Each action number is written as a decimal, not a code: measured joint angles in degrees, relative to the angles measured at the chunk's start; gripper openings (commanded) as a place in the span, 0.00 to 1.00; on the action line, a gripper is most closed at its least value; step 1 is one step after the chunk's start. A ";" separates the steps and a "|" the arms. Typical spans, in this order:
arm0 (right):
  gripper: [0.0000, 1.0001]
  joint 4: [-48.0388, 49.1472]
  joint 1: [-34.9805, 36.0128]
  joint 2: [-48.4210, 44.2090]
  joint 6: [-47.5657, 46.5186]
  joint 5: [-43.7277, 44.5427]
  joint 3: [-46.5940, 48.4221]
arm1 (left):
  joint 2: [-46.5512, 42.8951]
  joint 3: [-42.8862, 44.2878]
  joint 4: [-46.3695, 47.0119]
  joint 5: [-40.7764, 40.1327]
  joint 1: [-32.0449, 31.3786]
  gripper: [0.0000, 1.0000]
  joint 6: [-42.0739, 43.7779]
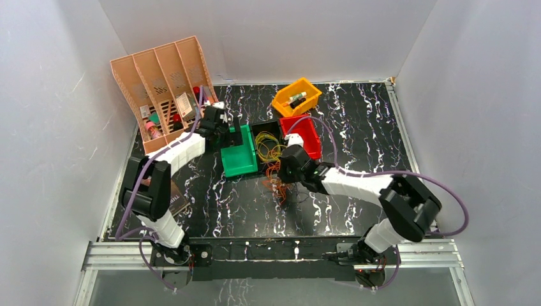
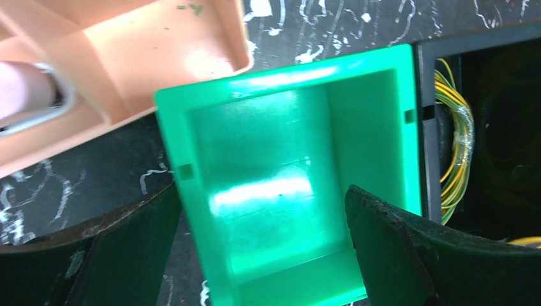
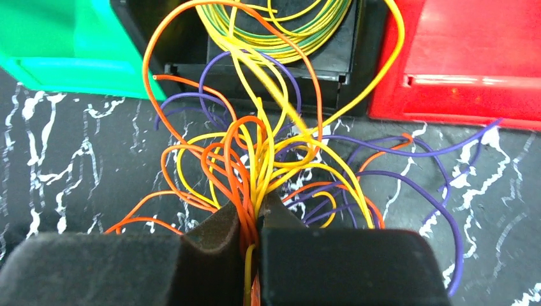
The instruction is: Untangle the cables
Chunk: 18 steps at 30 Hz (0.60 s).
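A tangle of thin orange, yellow and purple cables [image 3: 268, 159] lies on the black marbled table in front of a black bin [image 1: 268, 141], which holds a coil of yellow-green wire [image 3: 274, 29]. The tangle also shows in the top view [image 1: 275, 175]. My right gripper [image 3: 253, 213] is shut on a bunch of orange and yellow strands of the tangle. My left gripper [image 2: 261, 255] is open and empty. It hovers over the green bin [image 2: 287, 178], whose inside is bare, with one finger outside its left wall.
A red bin [image 1: 305, 134] stands right of the black bin, and a yellow bin [image 1: 296, 97] stands behind it. A peach file rack [image 1: 163, 89] with small items stands at the back left. White walls enclose the table.
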 measured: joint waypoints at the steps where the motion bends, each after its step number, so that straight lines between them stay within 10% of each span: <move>1: 0.05 -0.50 0.13 -1.16 -0.07 0.00 -0.22 | -0.39 0.09 -0.26 -0.11 0.59 0.98 0.20; 12: 0.10 -9.20 11.23 -14.32 -0.68 2.99 -0.61 | -14.71 -0.83 -5.51 -2.38 2.86 0.98 3.28; 18: 0.40 -12.92 14.27 -14.32 -0.09 4.07 -0.61 | -25.75 -5.49 -7.85 -4.13 2.89 0.98 4.79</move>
